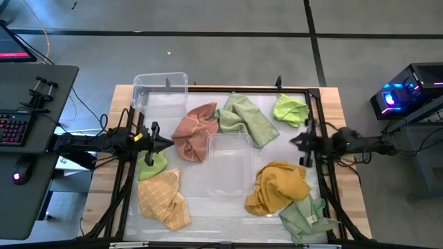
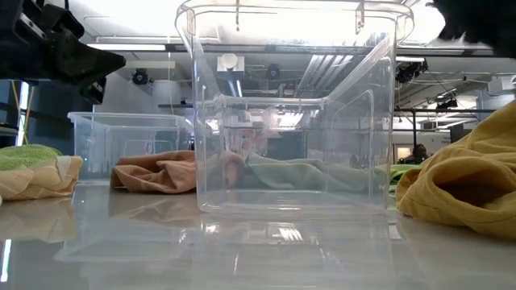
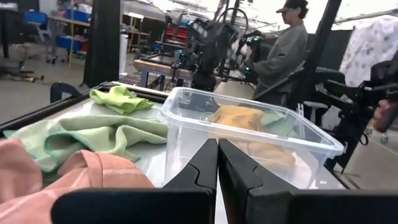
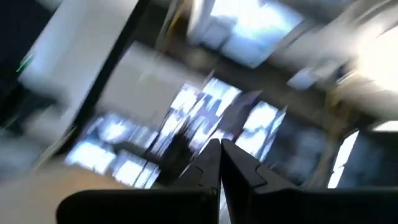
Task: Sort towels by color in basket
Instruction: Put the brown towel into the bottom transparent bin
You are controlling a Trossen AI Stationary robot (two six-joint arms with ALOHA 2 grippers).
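Several towels lie on the table: a salmon pink one (image 1: pixel 194 131), a sage green one (image 1: pixel 243 117), a lime one (image 1: pixel 290 109), a mustard one (image 1: pixel 277 187), another sage one (image 1: pixel 306 216), a grid-patterned yellow one (image 1: pixel 163 199) and a lime one (image 1: pixel 152 164). A clear basket (image 1: pixel 228 164) stands mid-table, another (image 1: pixel 160 92) at the far left. My left gripper (image 1: pixel 168 144) is shut and empty beside the pink towel. My right gripper (image 1: pixel 292 140) is shut and empty, right of the middle basket.
A dark frame (image 1: pixel 318 117) borders the work area. A desk with a keyboard (image 1: pixel 17 128) stands left of the table. A person (image 3: pixel 283 43) stands beyond the table's right side, in the left wrist view.
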